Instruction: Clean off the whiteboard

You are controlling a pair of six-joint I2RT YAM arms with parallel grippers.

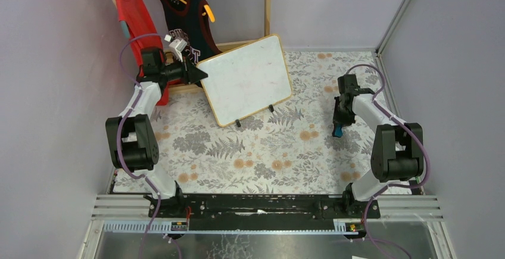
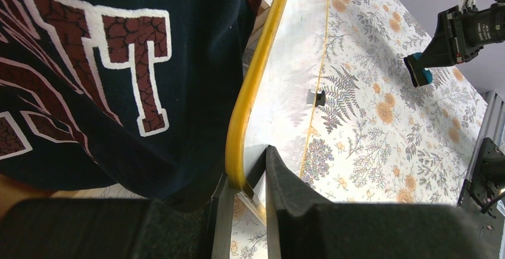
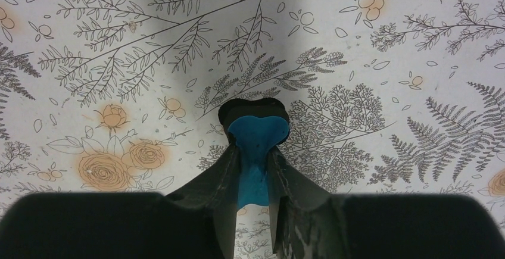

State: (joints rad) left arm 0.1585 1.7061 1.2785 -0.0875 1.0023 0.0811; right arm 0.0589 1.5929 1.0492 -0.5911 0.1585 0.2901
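Note:
The whiteboard (image 1: 250, 80) stands tilted on its two black feet (image 1: 238, 123) at the back middle of the table. Its surface looks white with only faint marks. My left gripper (image 1: 199, 74) is shut on the board's left edge. In the left wrist view the fingers pinch the yellowish frame (image 2: 250, 92) near its corner, at the left gripper (image 2: 245, 181). My right gripper (image 1: 338, 127) is to the right of the board and apart from it, just above the cloth. It is shut on a blue eraser (image 3: 255, 146), which also shows in the left wrist view (image 2: 420, 71).
A floral cloth (image 1: 250, 158) covers the table. A red shirt (image 1: 134, 12) and a dark jersey (image 1: 184, 9) hang on a wooden rack behind the left gripper; the jersey (image 2: 89, 62) is close beside the fingers. Grey walls close in on both sides.

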